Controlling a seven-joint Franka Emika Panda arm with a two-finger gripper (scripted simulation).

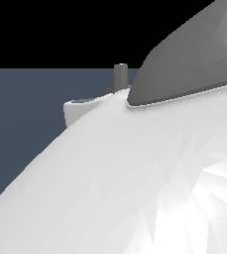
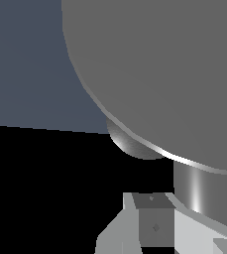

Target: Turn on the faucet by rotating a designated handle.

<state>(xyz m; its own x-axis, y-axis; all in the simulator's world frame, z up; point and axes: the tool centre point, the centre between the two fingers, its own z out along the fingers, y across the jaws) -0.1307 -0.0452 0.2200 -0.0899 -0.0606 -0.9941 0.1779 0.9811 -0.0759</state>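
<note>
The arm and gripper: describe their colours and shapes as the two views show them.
In the exterior view the arm is a broad, smooth white shell with faceted shading, topped by a dark grey rounded section edged with a thin pale line. In the wrist view the gripper shows light grey angular fingers around a darker grey block. No cables or markings are visible.

The thick grey cylinder faucet (image 2: 159,64) has a flat, matt end face with a thin bright rim. Beside the pincer, a slim shiny metal rod handle (image 2: 201,191) shows a glossy highlight stripe. The white, smooth, plastic-looking gripper (image 2: 154,228) has faceted pale fingers (image 2: 194,233). The large white smooth robot arm shell (image 1: 135,188) carries a dark grey matt panel (image 1: 194,59).
</note>
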